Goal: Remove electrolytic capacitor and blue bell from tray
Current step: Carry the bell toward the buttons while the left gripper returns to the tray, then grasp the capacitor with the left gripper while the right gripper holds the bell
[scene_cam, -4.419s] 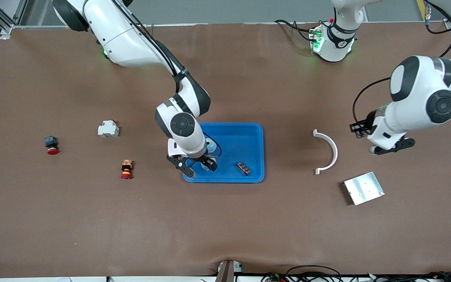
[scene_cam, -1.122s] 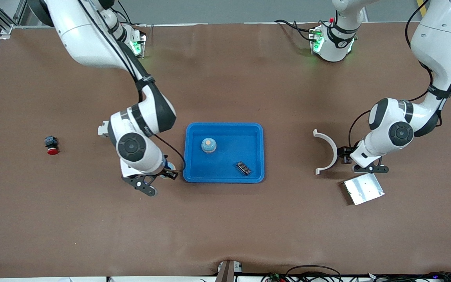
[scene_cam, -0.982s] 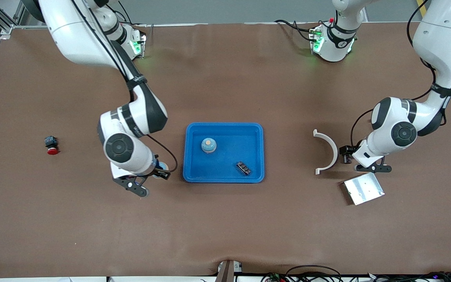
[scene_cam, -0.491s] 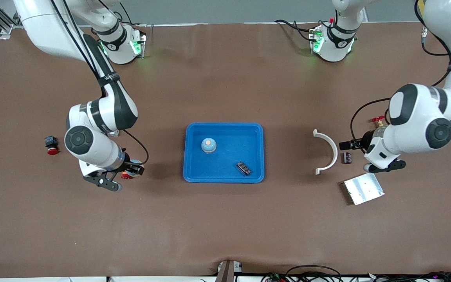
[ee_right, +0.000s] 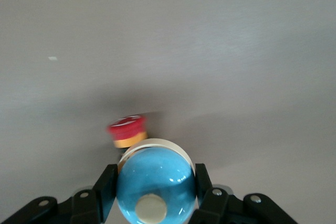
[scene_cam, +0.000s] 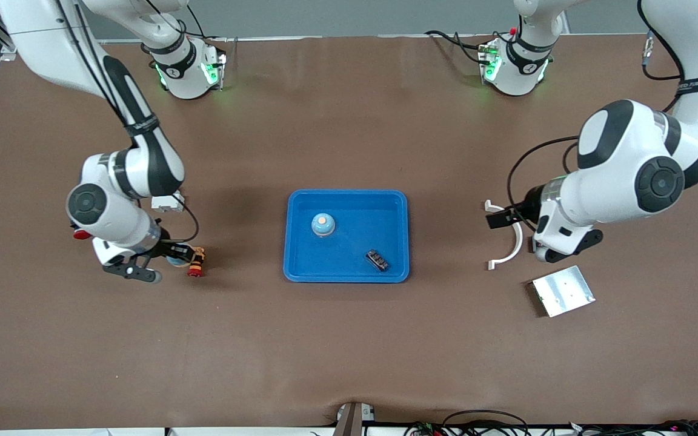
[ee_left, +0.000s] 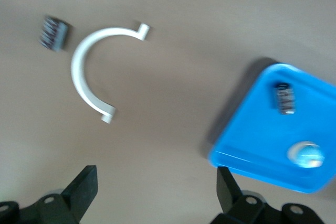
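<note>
My right gripper [scene_cam: 171, 261] is shut on a blue dome bell [ee_right: 155, 182], low over the table beside an orange and red push button [scene_cam: 196, 262]. A second blue bell [scene_cam: 323, 224] and a small dark ridged capacitor [scene_cam: 377, 260] lie in the blue tray [scene_cam: 394, 206]. My left gripper [scene_cam: 497, 218] is open and empty over one end of the white arc [scene_cam: 514, 236]. In the left wrist view its fingers stand wide apart [ee_left: 156, 187]. That view shows another dark capacitor [ee_left: 54, 32] on the table beside the arc [ee_left: 84, 74]. My left arm hides this one in the front view.
A metal plate [scene_cam: 563, 290] lies nearer the front camera than the arc. A white block [scene_cam: 168, 203] and a black and red button [scene_cam: 80, 234] sit by my right arm. The push button shows in the right wrist view [ee_right: 127, 131].
My right gripper carried the bell out of the tray toward the right arm's end, up to the push button. My left gripper let go of a dark capacitor beside the arc and lifted away.
</note>
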Motion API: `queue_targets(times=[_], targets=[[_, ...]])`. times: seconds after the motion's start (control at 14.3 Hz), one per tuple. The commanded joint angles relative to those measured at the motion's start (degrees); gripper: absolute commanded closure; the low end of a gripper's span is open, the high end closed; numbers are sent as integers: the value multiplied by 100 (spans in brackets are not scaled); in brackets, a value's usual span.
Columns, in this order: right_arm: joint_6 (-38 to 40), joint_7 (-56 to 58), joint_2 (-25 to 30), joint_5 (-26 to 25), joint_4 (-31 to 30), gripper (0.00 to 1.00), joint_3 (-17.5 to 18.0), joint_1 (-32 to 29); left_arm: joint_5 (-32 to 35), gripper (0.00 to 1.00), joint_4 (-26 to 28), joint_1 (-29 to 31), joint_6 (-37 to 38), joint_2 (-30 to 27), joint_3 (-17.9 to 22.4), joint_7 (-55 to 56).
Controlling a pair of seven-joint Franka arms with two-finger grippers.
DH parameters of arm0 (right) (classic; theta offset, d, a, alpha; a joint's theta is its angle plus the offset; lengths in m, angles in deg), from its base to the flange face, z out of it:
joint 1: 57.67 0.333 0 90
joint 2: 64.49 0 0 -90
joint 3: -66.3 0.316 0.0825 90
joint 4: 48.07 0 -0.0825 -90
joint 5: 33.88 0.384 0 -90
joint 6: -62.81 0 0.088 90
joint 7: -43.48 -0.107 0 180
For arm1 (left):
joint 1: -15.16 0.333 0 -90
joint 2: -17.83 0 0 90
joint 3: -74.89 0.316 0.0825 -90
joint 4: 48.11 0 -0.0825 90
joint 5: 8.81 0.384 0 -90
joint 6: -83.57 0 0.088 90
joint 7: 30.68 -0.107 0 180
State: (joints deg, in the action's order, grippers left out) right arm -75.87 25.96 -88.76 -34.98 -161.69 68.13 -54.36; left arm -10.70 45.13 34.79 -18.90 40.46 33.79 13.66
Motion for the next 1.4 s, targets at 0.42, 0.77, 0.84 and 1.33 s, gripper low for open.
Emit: queue_targets(times=[0.42, 0.77, 0.84, 1.33], targets=[[-273, 3360, 684, 998, -1107, 100, 169, -1754, 792, 0, -1000, -1890, -1739, 1348, 259, 2893], [-518, 3807, 1485, 998, -2084, 100, 151, -2062, 971, 0, -1001, -3313, -3058, 1964, 1602, 3669], [-772, 3983, 1582, 989, -2312, 100, 151, -2088, 962, 0, -1001, -3664, -3129, 2026, 2006, 3765], [-1961, 4722, 1627, 963, -3175, 100, 125, -2430, 927, 0, -1255, -4301, -3762, 2553, 2704, 4415]])
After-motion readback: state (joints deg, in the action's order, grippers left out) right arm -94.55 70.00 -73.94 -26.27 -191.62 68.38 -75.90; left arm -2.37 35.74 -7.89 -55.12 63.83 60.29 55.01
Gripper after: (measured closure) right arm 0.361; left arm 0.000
